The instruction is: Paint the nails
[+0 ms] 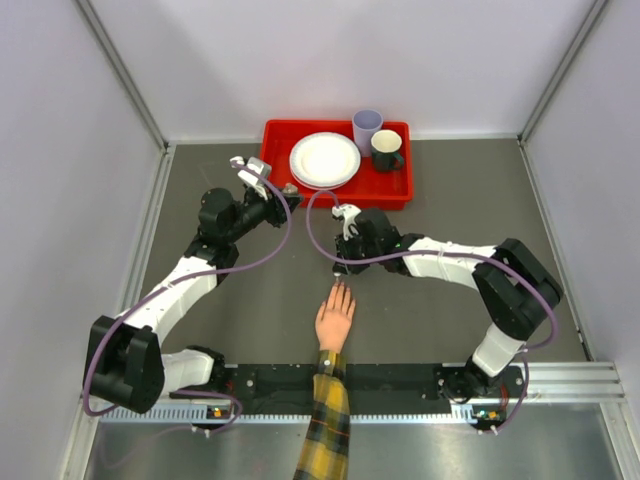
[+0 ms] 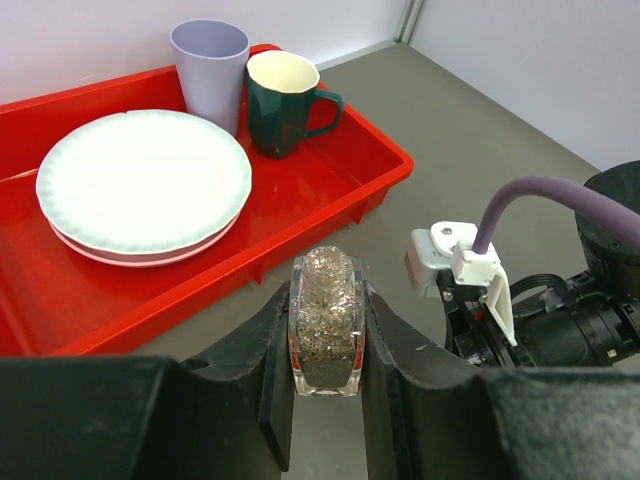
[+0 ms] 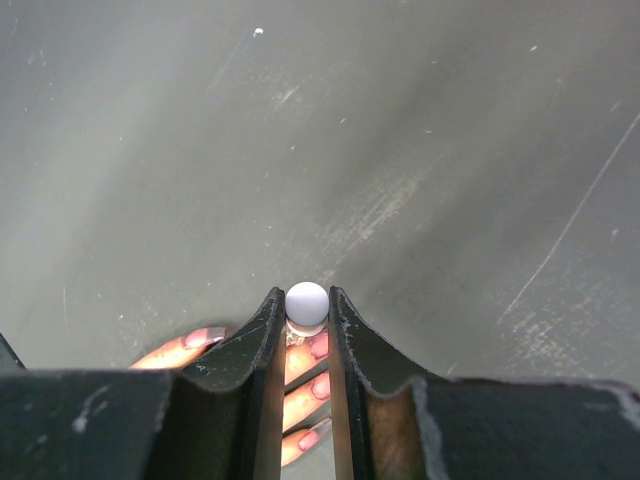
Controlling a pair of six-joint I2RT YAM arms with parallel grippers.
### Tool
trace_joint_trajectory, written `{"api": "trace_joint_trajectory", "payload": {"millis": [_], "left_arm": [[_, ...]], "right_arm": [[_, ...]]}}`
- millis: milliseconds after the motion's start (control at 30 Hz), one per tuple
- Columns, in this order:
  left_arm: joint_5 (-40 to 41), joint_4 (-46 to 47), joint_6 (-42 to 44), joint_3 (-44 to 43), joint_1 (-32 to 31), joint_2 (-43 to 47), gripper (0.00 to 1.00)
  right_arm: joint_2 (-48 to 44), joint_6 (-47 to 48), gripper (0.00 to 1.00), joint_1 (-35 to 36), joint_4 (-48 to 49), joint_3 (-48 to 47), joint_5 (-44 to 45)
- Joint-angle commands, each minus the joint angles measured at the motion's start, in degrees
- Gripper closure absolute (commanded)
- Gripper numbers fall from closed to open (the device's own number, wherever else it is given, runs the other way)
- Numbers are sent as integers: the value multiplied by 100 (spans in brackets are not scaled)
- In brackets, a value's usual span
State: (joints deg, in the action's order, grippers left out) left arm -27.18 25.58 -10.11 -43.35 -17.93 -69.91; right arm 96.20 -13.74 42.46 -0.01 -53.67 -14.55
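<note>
Glitter-flecked polish fills the small clear bottle (image 2: pixel 325 345) clamped in the left gripper (image 1: pixel 252 166), held beside the red tray (image 1: pixel 395 190) at the far edge of the table (image 1: pixel 450 200). The right gripper (image 1: pixel 343 268), jaws narrow, pinches the pale cap (image 3: pixel 306 302) directly above the fingers of the peach hand (image 1: pixel 335 322), which lies flat near the near edge. The nails (image 3: pixel 321 387) show pink with no glitter visible. With the bottle open and the cap over the fingertips, the painting itself appears barely begun, if at all.
</note>
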Motion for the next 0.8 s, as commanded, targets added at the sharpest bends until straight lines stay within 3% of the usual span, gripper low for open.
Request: {"api": "trace_joint_trajectory", "payload": {"millis": [0,767], "left_arm": [[11,245,70,29,27,144,100],[-7,298,18,38,27,162,100]], "right_arm": [[39,-24,100,-106,159,-161,66],[-576,187,100,69,-333,-240,145]]}}
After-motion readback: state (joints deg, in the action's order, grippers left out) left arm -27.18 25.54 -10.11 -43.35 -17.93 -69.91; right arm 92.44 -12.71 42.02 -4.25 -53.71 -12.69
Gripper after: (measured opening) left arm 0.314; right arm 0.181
